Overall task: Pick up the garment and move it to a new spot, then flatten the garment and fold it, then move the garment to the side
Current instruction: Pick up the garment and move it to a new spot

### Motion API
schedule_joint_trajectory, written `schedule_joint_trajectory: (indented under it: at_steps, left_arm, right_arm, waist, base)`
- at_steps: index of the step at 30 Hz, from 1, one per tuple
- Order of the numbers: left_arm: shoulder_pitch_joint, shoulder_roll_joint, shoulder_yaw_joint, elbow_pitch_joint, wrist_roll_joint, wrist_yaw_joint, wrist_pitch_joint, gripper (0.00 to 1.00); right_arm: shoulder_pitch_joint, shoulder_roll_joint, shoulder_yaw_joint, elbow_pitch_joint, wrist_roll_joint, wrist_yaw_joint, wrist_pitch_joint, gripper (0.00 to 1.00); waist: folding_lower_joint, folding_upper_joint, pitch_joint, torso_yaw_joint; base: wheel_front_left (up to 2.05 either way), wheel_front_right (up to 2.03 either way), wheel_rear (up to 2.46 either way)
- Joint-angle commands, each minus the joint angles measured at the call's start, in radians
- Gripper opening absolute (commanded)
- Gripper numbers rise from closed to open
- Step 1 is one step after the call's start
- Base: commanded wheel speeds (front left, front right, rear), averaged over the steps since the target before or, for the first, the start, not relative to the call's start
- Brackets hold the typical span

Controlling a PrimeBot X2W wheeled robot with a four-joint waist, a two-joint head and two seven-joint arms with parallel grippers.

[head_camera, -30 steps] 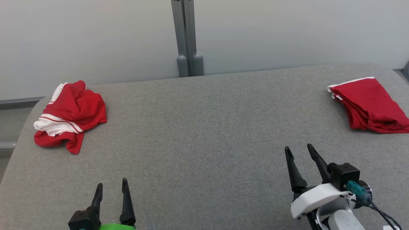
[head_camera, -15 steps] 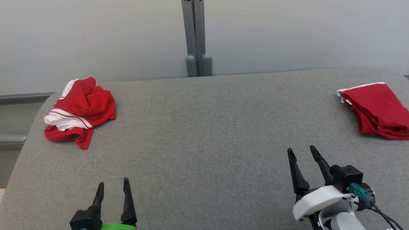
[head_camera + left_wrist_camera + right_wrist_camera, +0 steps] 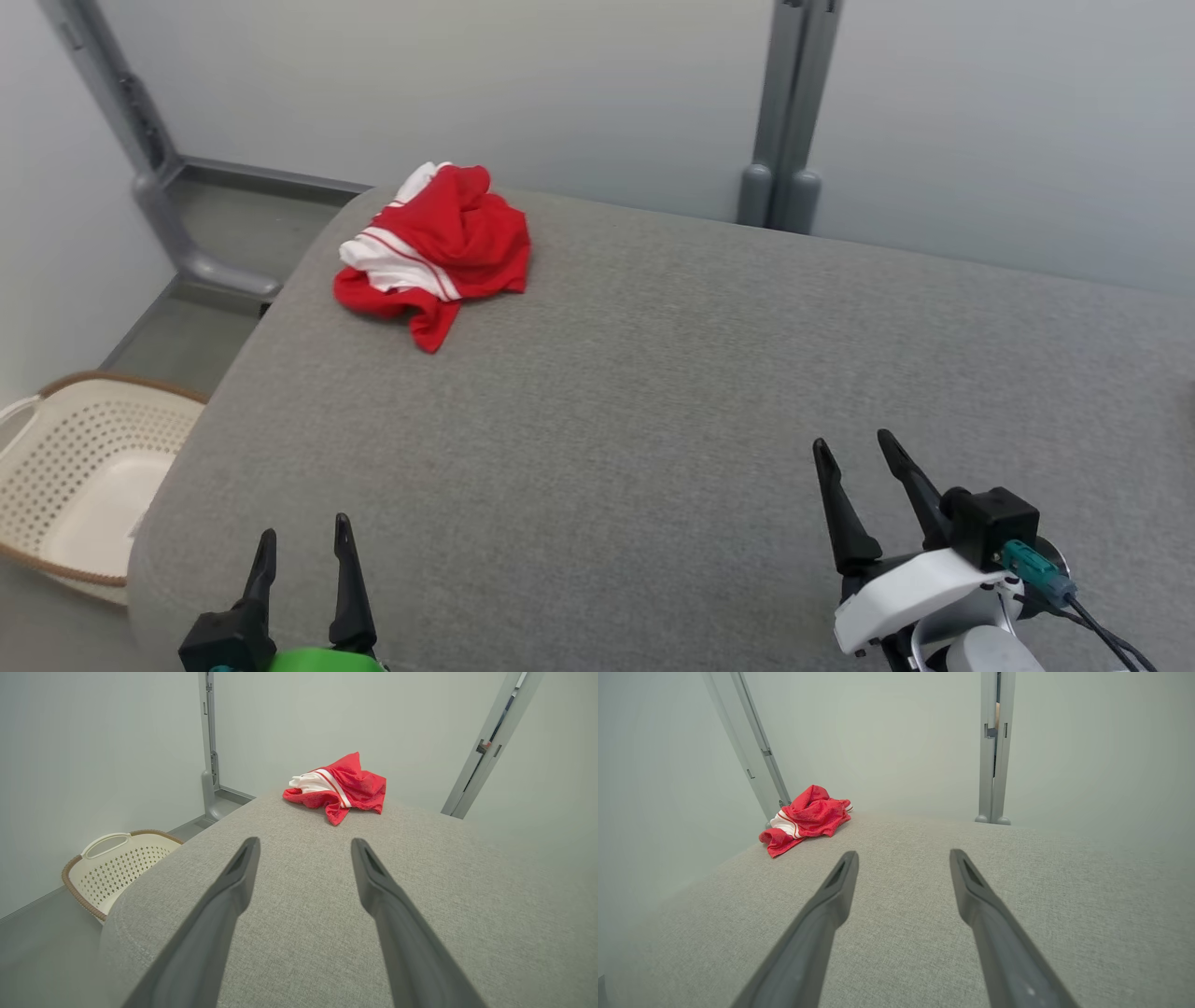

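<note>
A crumpled red garment [image 3: 439, 247] with white stripes lies near the far left corner of the grey padded table [image 3: 653, 392]. The left wrist view has the garment [image 3: 338, 786] straight ahead and far off; in the right wrist view the garment [image 3: 805, 816] sits ahead to the left. My left gripper [image 3: 301, 543] hovers open over the near left edge, nothing between its fingers. My right gripper [image 3: 851, 446] stands open at the near right, also holding nothing. Both are far from the garment.
A cream perforated laundry basket [image 3: 75, 467] stands on the floor left of the table, also seen as the basket [image 3: 117, 863] in the left wrist view. Grey posts [image 3: 789, 112] and a pale wall run behind the table.
The head camera has turned left: the crumpled garment now sits nearer the middle, the folded red pile at the right has left the picture, and the basket has come in. Both grippers stay open.
</note>
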Motion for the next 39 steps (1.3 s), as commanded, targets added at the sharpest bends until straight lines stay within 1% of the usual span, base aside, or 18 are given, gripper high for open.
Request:
schedule_joint_trajectory:
  at_steps: [1,7,13,20,26,30,32,33,35,38,39]
  left_arm:
    - [0.005,0.006,0.010,-0.008,0.004,0.005,0.000,1.00]
    - [0.040,-0.001,0.069,-0.066,-0.015,0.025,0.000,1.00]
    - [0.071,-0.008,0.094,-0.113,-0.018,0.038,0.000,1.00]
    - [0.085,-0.011,0.091,-0.121,-0.015,0.037,0.000,1.00]
    - [0.062,-0.012,0.066,-0.089,-0.010,0.022,0.000,1.00]
    - [-0.005,-0.011,0.044,-0.058,-0.014,-0.002,0.000,1.00]
    - [-0.065,0.004,0.034,-0.041,-0.003,-0.016,0.000,1.00]
    - [-0.142,0.018,0.029,-0.033,0.008,-0.028,0.000,1.00]
    - [-0.232,0.040,0.024,-0.023,0.024,-0.040,0.006,1.00]
    - [-0.382,0.090,0.026,-0.005,0.041,-0.057,0.020,1.00]
    - [-0.439,0.112,0.023,-0.001,0.052,-0.071,0.028,1.00]
  right_arm:
    - [-0.012,-0.001,0.016,0.000,0.005,-0.001,-0.003,1.00]
    - [-0.079,-0.003,0.101,0.033,0.006,-0.001,-0.003,1.00]
    - [-0.132,-0.003,0.140,0.066,0.014,-0.001,-0.003,1.00]
    - [-0.153,-0.002,0.144,0.078,0.008,-0.001,-0.003,1.00]
    - [-0.138,-0.002,0.092,0.058,-0.023,-0.001,-0.003,1.00]
    - [-0.126,-0.003,0.035,0.031,-0.061,-0.001,-0.003,1.00]
    - [-0.125,-0.002,0.016,0.014,-0.083,-0.001,-0.003,1.00]
    - [-0.144,-0.002,0.009,-0.002,-0.102,-0.001,-0.001,1.00]
    - [-0.165,-0.002,0.005,-0.018,-0.119,-0.001,0.005,1.00]
    - [-0.195,-0.003,0.010,-0.046,-0.142,-0.001,0.017,1.00]
    - [-0.207,-0.003,0.014,-0.055,-0.147,-0.001,0.023,1.00]
  waist:
    - [0.0000,0.0000,0.003,0.190]
    - [0.0000,0.0000,0.043,0.220]
    - [0.0000,0.0000,0.060,0.230]
    - [0.0000,0.0000,0.071,0.236]
    - [0.0000,0.0000,0.096,0.244]
    - [0.0000,0.0000,0.144,0.246]
    - [0.0000,0.0000,0.174,0.235]
    - [0.0000,0.0000,0.212,0.205]
    - [0.0000,0.0000,0.249,0.170]
    - [0.0000,0.0000,0.305,0.113]
    - [0.0000,0.0000,0.326,0.089]
  base:
    - [0.00,0.00,0.00]
    - [0.00,0.00,0.00]
    - [0.00,0.00,0.00]
    - [0.00,0.00,0.00]
    - [0.00,0.00,0.00]
    - [0.00,0.00,0.00]
    - [0.00,0.00,0.00]
    - [0.00,0.00,0.00]
    - [0.00,0.00,0.00]
    - [0.00,0.00,0.00]
    - [0.00,0.00,0.00]
